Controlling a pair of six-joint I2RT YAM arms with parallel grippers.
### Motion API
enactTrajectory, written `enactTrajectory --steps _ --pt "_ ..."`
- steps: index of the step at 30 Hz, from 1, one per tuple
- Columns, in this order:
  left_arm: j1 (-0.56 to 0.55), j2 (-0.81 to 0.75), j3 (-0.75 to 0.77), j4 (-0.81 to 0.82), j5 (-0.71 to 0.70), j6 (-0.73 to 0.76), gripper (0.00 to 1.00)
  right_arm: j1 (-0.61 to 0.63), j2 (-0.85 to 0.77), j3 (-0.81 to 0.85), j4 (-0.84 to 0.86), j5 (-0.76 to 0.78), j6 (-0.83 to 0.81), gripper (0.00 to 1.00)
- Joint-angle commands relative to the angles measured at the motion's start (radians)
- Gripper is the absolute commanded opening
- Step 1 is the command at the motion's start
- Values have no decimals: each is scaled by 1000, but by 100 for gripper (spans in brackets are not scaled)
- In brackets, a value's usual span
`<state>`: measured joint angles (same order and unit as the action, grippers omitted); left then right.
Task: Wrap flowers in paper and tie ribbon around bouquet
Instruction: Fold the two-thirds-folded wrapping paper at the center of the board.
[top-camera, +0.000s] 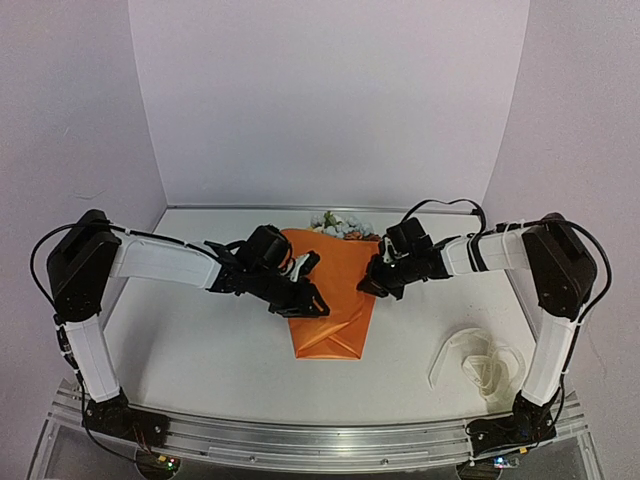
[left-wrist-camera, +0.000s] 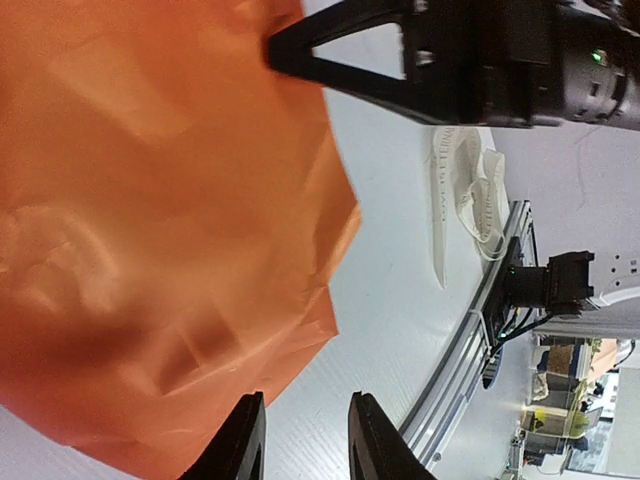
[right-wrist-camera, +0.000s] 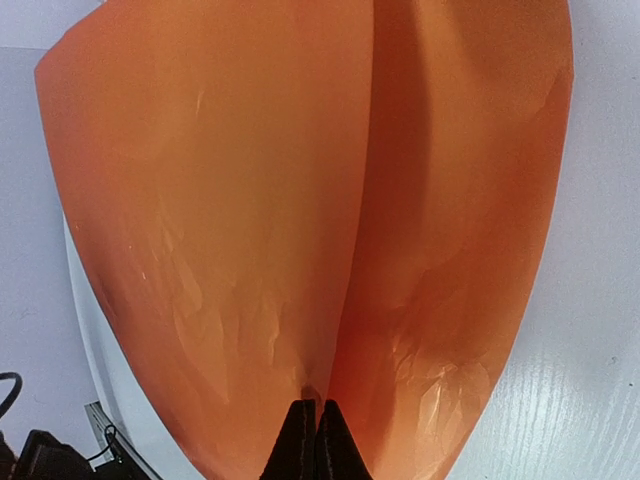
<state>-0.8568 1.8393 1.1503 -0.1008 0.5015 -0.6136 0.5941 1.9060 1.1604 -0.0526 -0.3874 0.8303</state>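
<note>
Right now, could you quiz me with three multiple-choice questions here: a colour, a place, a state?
1. The paper is: A green B orange C blue
2. The ribbon lies: A on top of it B apart from it, at near right C tied round it
3. The right gripper is: A wide open B out of view C shut on the paper
B: orange in every view. B: it lies loose, clear of the paper. C: its fingertips meet on the fold.
</note>
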Motion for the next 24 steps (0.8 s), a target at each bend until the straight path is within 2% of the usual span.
enactTrajectory --steps 1,14,24 --pt "25 -26 -63 64 7 -42 26 -6 -3 -36 14 50 -25 0" --pt "31 1 -171 155 90 -96 17 -19 7 -45 11 99 -28 0" --pt "6 74 -174 162 138 -109 15 -19 -2 -60 10 109 -24 0"
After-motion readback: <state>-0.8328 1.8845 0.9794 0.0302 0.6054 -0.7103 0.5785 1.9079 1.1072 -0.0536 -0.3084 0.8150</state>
